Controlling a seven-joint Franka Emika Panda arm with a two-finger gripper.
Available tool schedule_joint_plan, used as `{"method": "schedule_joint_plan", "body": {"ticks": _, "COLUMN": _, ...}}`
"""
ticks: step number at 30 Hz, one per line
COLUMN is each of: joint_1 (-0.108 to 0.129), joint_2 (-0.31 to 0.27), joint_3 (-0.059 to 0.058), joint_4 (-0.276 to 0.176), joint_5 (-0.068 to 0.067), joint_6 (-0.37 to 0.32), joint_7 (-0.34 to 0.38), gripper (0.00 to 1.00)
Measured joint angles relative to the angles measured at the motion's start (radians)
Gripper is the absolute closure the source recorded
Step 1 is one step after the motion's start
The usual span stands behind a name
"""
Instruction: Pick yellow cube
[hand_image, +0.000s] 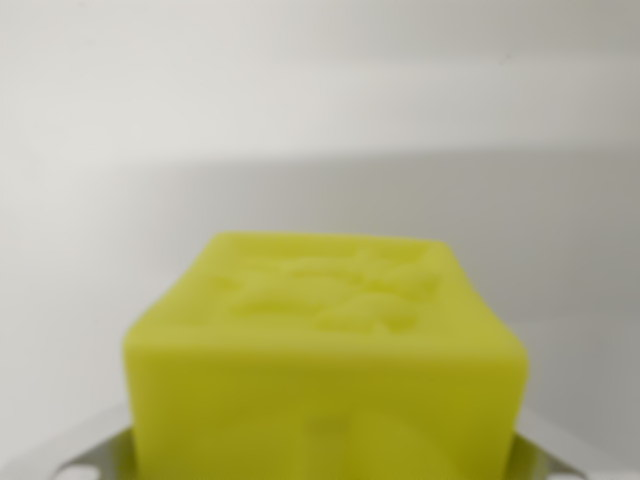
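Near the wrist camera, the yellow cube (325, 370) fills the view; I cannot tell the gripper's state, so lift slowly.

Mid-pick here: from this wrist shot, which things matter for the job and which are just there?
Part of the job:
- yellow cube, close up, filling the lower middle of the frame
- grey parts at the bottom corners, probably the hand; open or shut cannot be told

Just there:
- plain white surface behind the cube; nothing else shows
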Motion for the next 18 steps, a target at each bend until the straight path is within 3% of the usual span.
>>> {"method": "schedule_joint_plan", "body": {"ticks": 18, "joint_1": -0.003, "joint_2": -0.107, "joint_3": 0.000, "joint_4": -0.010, "joint_5": -0.017, "joint_6": -0.097, "joint_7": 0.012, "gripper": 1.00}}
